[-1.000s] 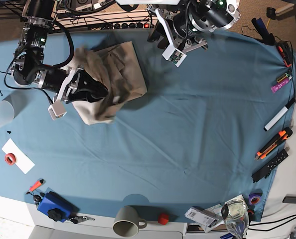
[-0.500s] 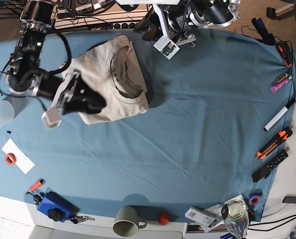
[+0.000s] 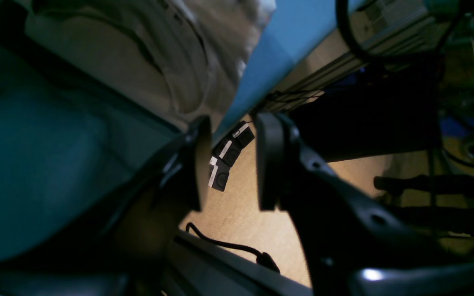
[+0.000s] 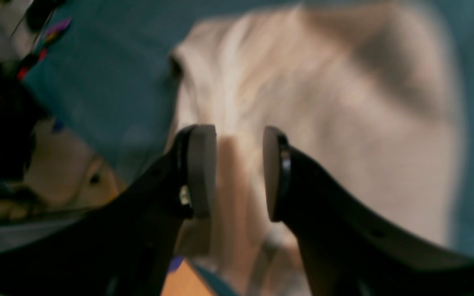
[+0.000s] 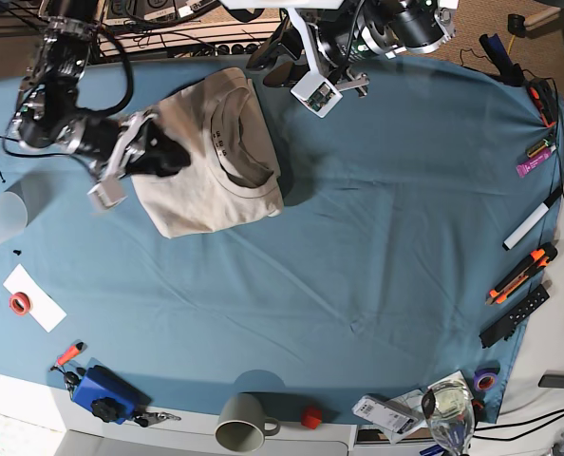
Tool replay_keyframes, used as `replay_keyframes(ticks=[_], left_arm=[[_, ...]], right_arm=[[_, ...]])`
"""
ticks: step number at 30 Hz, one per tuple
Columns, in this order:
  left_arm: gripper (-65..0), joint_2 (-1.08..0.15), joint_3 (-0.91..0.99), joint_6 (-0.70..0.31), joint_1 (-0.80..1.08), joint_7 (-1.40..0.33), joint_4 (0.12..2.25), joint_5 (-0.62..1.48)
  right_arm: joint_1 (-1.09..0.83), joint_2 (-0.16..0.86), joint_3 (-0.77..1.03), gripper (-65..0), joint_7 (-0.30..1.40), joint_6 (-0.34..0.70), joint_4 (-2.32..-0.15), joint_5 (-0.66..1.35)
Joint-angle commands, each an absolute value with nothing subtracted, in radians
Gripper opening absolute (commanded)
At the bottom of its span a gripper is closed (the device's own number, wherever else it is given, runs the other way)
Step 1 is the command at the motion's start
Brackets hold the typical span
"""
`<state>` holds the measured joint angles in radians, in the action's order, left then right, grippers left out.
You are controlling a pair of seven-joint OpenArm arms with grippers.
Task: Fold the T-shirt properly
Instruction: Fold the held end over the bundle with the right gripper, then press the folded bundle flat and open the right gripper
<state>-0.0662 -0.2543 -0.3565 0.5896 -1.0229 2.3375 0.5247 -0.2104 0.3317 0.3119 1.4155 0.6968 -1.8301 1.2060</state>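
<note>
No text, brand, number or sign can be read in any of the three views. In the base view the T-shirt [image 5: 211, 161] carries a short dark print inside the back of its collar, just below the ribbed neck, but it is too small to make out. The packet [image 5: 385, 412] at the table's near edge bears dark markings, also illegible. The right wrist view is blurred, and no lettering shows in either wrist view.
</note>
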Motion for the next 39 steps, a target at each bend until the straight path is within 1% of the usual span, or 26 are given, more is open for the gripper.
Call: replay_keyframes(ticks=[1,6,10,14,18,19,23,29,31,34,36,39], left_arm=[[-47.6,-0.061,-0.259,-0.364,0.595,-1.001,2.356,0.547],[-47.6,-0.061,-0.259,-0.365,0.595,-1.001,2.356,0.547],[-47.6,-0.061,-0.259,-0.364,0.595,-1.001,2.356,0.548],[-47.6,-0.062,-0.259,-0.364,0.595,-1.002,2.356,0.548],[-47.6,-0.061,-0.259,-0.365,0.596,-1.005,2.356,0.556],[-47.6,-0.061,-0.259,-0.364,0.596,-1.005,2.356,0.555],[-47.6,-0.061,-0.259,-0.365,0.596,-1.005,2.356,0.555],[-47.6,-0.061,-0.259,-0.365,0.595,-0.996,2.356,0.542],[-47.6,-0.061,-0.259,-0.364,0.594,-0.981,2.356,0.500],[-47.7,-0.062,-0.259,-0.363,0.574,-0.967,2.356,0.405],[-47.7,-0.062,-0.259,-0.327,0.552,-0.966,2.356,0.346],[-47.7,-0.062,-0.259,-0.217,0.525,-0.968,2.356,0.237]], right_arm=[[-0.214,0.346,0.304,-45.1,1.396,0.698,-1.843,1.204],[-0.238,0.346,0.226,-45.1,1.396,0.698,-1.808,1.018],[-0.238,0.346,0.177,-45.1,1.396,0.698,-1.718,0.971],[-0.235,0.347,0.185,-45.1,1.396,0.698,-1.717,1.029],[-0.226,0.346,0.224,-45.1,1.396,0.698,-1.799,1.245],[-0.220,0.346,0.234,-45.1,1.396,0.698,-1.827,1.274],[-0.167,0.346,0.243,-45.1,1.396,0.698,-1.877,1.254],[-0.115,0.311,0.205,-45.1,1.396,0.698,-1.789,1.070],[-0.113,0.302,0.185,-45.1,1.396,0.698,-1.737,1.018],[-0.114,0.302,0.158,-45.1,1.344,0.698,-1.676,0.923],[-0.114,0.302,0.156,-45.1,1.344,0.698,-1.668,0.904],[-0.113,0.313,0.165,-45.1,1.362,0.698,-1.677,0.939]])
